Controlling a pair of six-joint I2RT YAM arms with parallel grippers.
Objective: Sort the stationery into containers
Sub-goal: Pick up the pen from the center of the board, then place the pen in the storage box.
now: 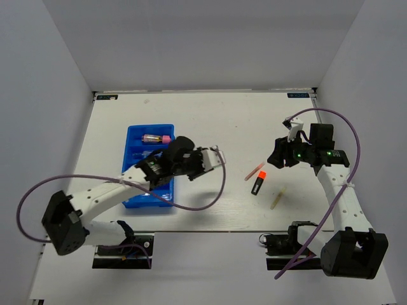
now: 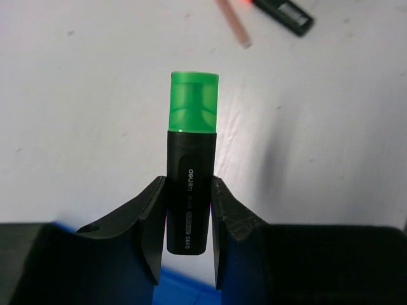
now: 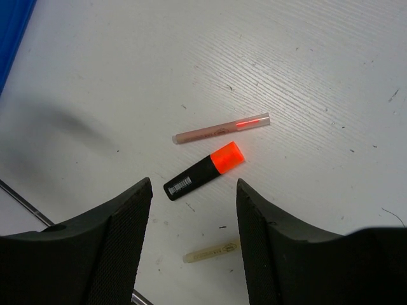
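My left gripper (image 1: pixel 205 160) (image 2: pixel 189 184) is shut on a black highlighter with a green cap (image 2: pixel 191 152), held above the table just right of the blue tray (image 1: pixel 131 132), whose edge shows under the jaws (image 2: pixel 184 289). A pink tube (image 1: pixel 156 138) lies in the tray's far end. My right gripper (image 1: pixel 280 154) (image 3: pixel 194 190) is open and empty, hovering above an orange-capped highlighter (image 1: pixel 259 184) (image 3: pixel 205 170), a thin pink stick (image 1: pixel 254 171) (image 3: pixel 219 129) and a beige stick (image 1: pixel 278 199) (image 3: pixel 212 251), all lying on the table.
The pink stick (image 2: pixel 232 22) and the orange highlighter's black body (image 2: pixel 287 14) also show far ahead in the left wrist view. A tray corner (image 3: pixel 9 25) is at the right wrist view's upper left. Purple cables loop beside both arms. Grey walls enclose the table.
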